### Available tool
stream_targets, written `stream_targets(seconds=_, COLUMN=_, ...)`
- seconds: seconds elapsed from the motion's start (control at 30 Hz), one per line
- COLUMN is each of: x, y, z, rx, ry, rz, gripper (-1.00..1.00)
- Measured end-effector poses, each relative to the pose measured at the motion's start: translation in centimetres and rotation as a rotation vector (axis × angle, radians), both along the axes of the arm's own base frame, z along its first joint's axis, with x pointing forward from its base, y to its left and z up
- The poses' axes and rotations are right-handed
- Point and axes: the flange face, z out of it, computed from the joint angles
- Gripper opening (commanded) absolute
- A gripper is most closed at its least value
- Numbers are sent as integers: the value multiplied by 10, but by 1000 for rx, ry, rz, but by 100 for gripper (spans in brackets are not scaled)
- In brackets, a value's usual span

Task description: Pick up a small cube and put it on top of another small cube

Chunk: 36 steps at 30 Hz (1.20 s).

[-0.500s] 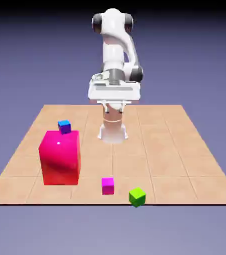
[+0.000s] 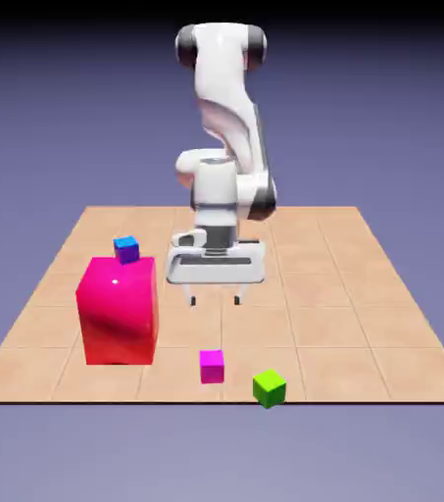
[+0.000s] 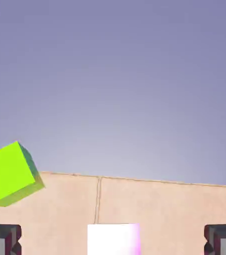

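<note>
Tan tiled table (image 2: 363, 294), seen from the exterior view, ends in a straight near edge just below the two front cubes. Lime-green cube (image 2: 270, 388) sits right at that edge, turned corner-on. Magenta cube (image 2: 212, 366) stands just beside it, at about 10 o'clock from the green one, apart from it, one short step in from the edge.

Open floor: the right half of the table is bare tile except for the green cube. Bare tile also lies between the magenta cube and the gripper (image 2: 215, 299), which hangs above the table at 12 o'clock from the magenta cube, fingers pointing down and spread wide with nothing between them.

Big pink-red cube (image 2: 118, 310) takes the left side, at 10 o'clock from the magenta cube and well apart from it. Blue-topped cube (image 2: 125, 249) with purple sides shows just past the big cube's top far edge, at 12 o'clock; whether it rests on the block or on the table behind it, cannot tell.

Hand view: two grey fingertips (image 3: 3, 240) at the bottom corners, far apart. Magenta cube (image 3: 113, 239) between them at 6 o'clock, touching neither, its face washed white with pink on the right edge. Lime-green cube (image 3: 10, 173) at 9 o'clock, tilted, on the table's rim (image 3: 174, 183), backdrop beyond.

Magenta cube: tiny, plain, square-sided, uniform colour.
</note>
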Motion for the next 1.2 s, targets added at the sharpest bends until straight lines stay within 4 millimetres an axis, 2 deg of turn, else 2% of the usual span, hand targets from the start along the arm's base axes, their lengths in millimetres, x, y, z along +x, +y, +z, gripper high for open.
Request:
stream_targets(seconds=0.17, x=1, y=-7, z=-68, rx=10, ry=171, rz=7, gripper=0)
stream_targets(seconds=0.23, x=1, y=-7, z=-72, rx=11, ry=180, rz=8, gripper=0)
stream_targets(seconds=0.43, x=4, y=-7, z=-142, rx=11, ry=180, rz=8, gripper=0)
stream_targets(seconds=0.47, x=4, y=-7, z=-142, rx=11, ry=180, rz=8, gripper=-100)
stream_targets(seconds=0.53, x=4, y=-7, z=-142, rx=11, ry=181, rz=8, gripper=-100)
stream_targets(seconds=0.73, x=1, y=-7, z=-72, rx=11, ry=181, rz=8, gripper=-100)
stream_targets(seconds=0.77, x=2, y=4, z=-69, rx=21, ry=180, rz=30, gripper=-100)
stream_targets(seconds=0.9, x=-1, y=-34, z=-19, rx=46, ry=178, rz=-160, gripper=-100)
stream_targets(seconds=0.97, x=-6, y=-45, z=6, rx=52, ry=178, rz=-236, gripper=-100)
stream_targets(seconds=1.13, x=-29, y=-77, z=66, rx=62, ry=178, rz=-451, gripper=-100)
stream_targets(seconds=1.2, x=-43, y=-97, z=88, rx=64, ry=176, rz=-565, gripper=-100)
